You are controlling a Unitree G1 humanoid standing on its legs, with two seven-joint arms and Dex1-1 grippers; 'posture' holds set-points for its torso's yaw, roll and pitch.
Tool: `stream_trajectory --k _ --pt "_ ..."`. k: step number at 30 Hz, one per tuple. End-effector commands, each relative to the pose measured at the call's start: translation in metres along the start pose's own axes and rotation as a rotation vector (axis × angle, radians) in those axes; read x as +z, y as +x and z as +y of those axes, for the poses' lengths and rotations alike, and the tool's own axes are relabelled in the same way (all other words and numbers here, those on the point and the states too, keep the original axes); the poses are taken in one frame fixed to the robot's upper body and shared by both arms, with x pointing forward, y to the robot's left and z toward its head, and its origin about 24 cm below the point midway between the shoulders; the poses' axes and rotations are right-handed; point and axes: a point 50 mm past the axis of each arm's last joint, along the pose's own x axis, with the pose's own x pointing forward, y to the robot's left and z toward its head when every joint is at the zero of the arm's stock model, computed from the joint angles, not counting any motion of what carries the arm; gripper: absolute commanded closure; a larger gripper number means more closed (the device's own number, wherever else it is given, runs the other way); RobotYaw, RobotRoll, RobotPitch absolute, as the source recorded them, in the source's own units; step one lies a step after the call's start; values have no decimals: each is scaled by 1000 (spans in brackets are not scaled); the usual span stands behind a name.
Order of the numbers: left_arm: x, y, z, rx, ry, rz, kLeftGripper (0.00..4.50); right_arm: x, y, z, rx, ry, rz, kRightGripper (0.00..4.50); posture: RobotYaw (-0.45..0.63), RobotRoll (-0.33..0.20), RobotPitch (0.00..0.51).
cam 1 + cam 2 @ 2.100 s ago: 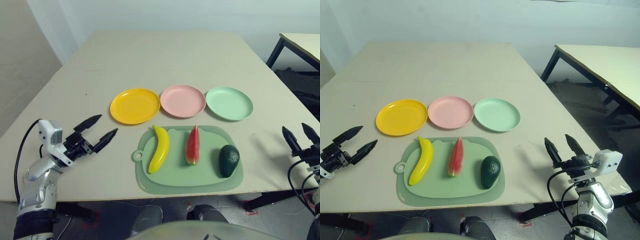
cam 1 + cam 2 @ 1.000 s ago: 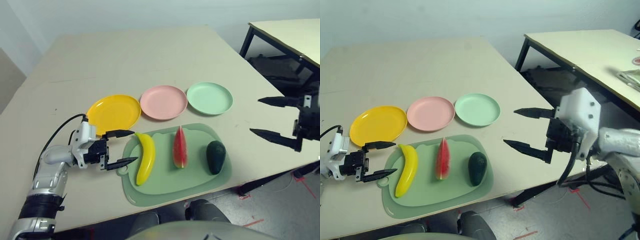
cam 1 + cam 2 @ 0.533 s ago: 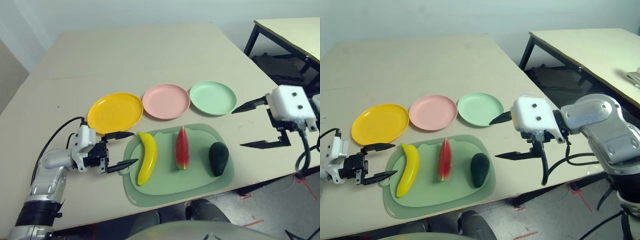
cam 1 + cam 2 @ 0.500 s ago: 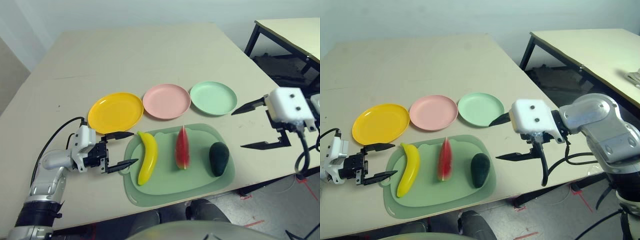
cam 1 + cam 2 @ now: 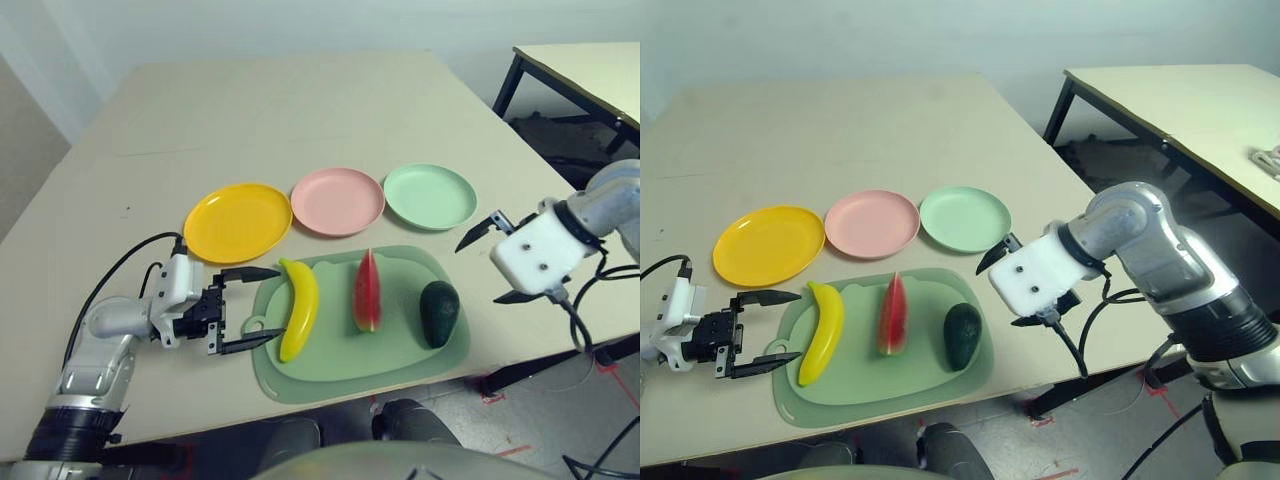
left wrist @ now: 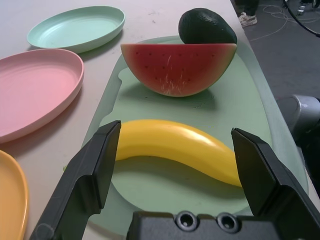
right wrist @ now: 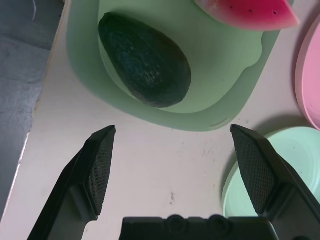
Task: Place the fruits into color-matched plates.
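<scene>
A yellow banana [image 5: 300,320], a red watermelon wedge [image 5: 367,293] and a dark green avocado [image 5: 438,313] lie side by side on a pale green mat [image 5: 360,365]. Behind the mat stand the yellow plate [image 5: 238,221], the pink plate [image 5: 338,201] and the mint green plate [image 5: 430,196], all bare. My left gripper [image 5: 270,306] is open, low at the mat's left edge, with the banana [image 6: 175,145] just beyond its fingertips. Open too, my right gripper [image 5: 477,273] hovers just right of the mat, and the avocado [image 7: 145,60] lies ahead of it.
The mat's ring tab [image 5: 253,326] lies between my left fingers. The table's front edge runs just below the mat and its right edge is close behind my right arm. A second table [image 5: 590,60] stands at the far right, over dark floor.
My right arm has swung in from the right and come down beside the mat near the avocado. My left gripper has edged a little closer to the banana. The camera has shifted.
</scene>
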Motion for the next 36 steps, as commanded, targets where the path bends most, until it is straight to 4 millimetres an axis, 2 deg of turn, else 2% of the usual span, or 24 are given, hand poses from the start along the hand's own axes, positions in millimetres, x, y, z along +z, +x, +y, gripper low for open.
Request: stream_trajectory --k 1,15,24,36 --pt "3 0 0 -5 11 25 0 0 6 -4 21 -5 6 19 10 0 0" --pt "4 0 0 11 20 55 0 2 34 -5 75 43 -79 19 31 0 1" --pt "9 1 3 20 38 52 0 -2 43 2 119 69 -81 19 37 0 2" --pt "12 0 4 30 49 64 0 -7 55 -2 108 109 -86 19 39 0 4"
